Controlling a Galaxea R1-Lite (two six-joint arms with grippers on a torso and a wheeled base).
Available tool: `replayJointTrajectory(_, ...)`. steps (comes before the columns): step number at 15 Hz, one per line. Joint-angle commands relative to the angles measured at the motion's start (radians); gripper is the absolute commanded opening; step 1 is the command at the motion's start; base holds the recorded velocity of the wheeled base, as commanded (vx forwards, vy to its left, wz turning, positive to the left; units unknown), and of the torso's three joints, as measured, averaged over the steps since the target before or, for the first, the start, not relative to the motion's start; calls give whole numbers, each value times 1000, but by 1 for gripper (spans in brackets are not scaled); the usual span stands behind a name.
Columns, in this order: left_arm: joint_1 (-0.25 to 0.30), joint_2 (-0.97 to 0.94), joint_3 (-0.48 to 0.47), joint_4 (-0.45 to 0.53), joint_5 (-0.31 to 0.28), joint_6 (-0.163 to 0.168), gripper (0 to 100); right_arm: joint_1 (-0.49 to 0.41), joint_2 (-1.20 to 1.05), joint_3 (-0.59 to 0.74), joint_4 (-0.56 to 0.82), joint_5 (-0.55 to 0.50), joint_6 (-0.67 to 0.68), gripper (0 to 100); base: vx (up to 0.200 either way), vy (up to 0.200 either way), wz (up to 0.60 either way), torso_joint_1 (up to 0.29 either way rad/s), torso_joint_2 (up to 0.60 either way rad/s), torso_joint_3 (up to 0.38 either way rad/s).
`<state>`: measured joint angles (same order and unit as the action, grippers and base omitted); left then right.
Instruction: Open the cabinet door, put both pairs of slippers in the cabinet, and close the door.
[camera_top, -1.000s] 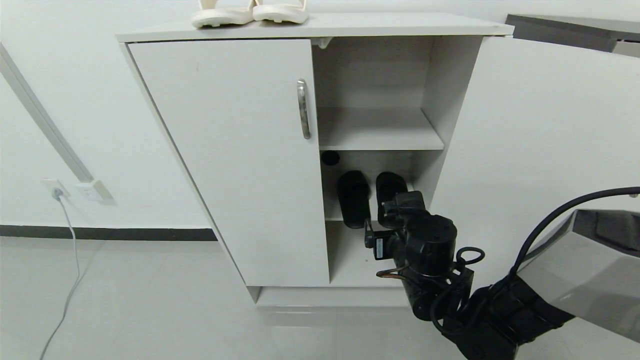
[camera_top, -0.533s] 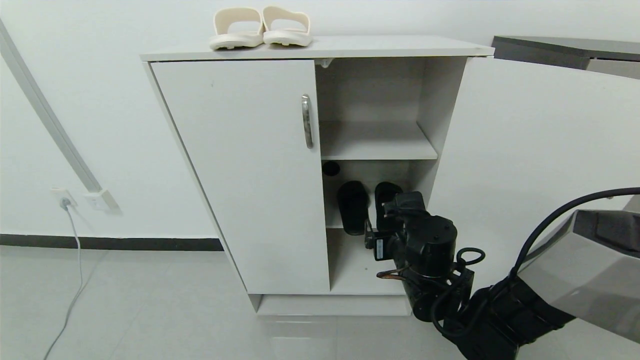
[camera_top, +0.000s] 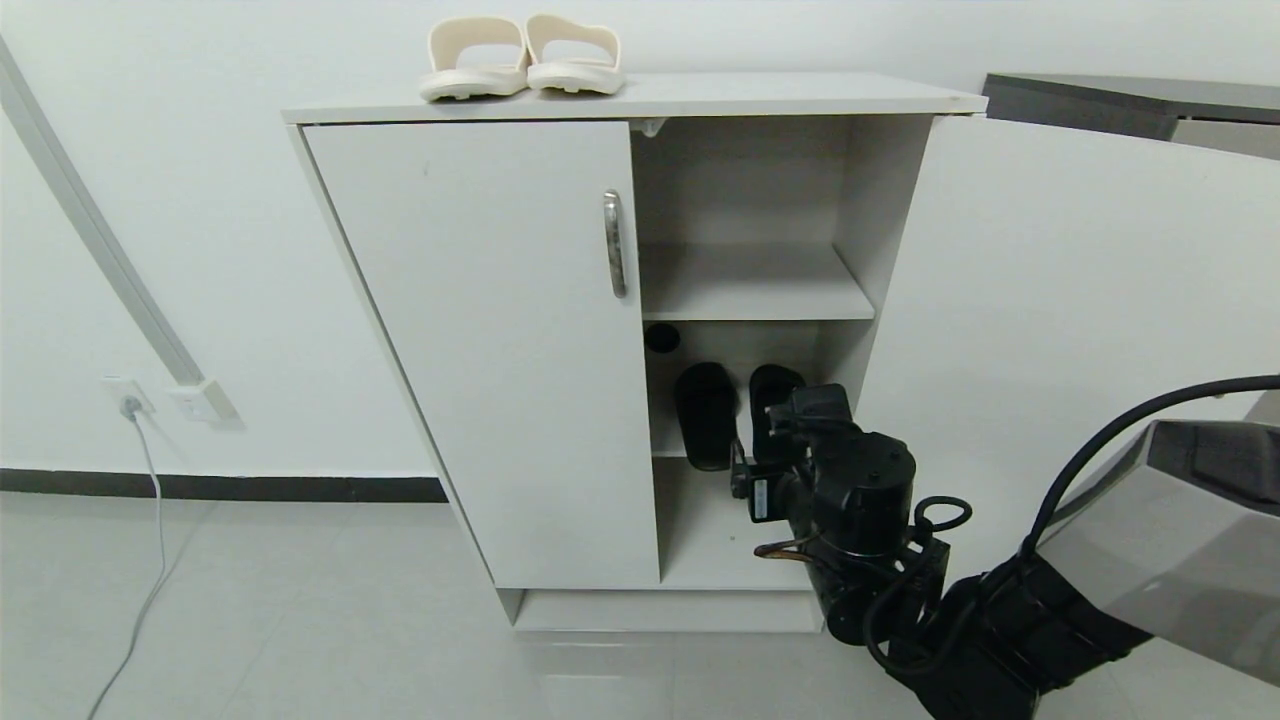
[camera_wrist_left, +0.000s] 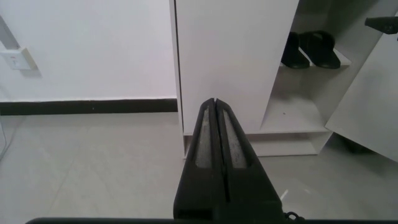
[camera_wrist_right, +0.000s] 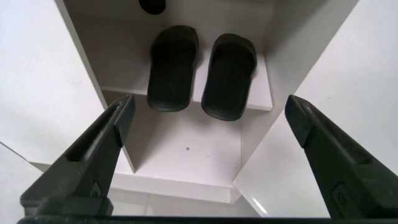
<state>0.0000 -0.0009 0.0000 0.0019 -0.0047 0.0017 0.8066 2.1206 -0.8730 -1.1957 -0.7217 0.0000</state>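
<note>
Black slippers (camera_top: 705, 412) stay shelved; right tool (camera_wrist_right: 208, 102) remains spread wide, left tool (camera_wrist_left: 214, 106) pressed closed.

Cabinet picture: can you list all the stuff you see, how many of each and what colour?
cabinet: one, white, against the wall
left door: one, white, shut, with a silver handle
right door: one, white, swung open
black slippers: one pair, black, on the lower shelf inside the open side
cream slippers: one pair, cream, on the cabinet top
wall socket: one, white, low on the wall left of the cabinet, with a grey cable plugged in
left gripper: one, black, shut, above the floor, facing the cabinet
right gripper: one, black, open, in front of the black slippers
</note>
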Motion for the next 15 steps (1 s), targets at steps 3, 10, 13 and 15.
replayJointTrajectory(3,0,1,0,1,-1,0,0,-1,-1,5,-1,1,0,100,0,67,0,1,2,1)
replayJointTrajectory(10,0,1,0,1,0,0,0,-1,-2,8,-2,1,0,100,0,200,0,4,2,3)
replayJointTrajectory(13,0,1,0,0,0,0,0,-1,-2,12,-4,1,0,100,0,200,0,6,2,6)
replayJointTrajectory(15,0,1,-2,0,0,0,0,-1,-10,17,-7,1,-2,100,0,200,0,5,0,2)
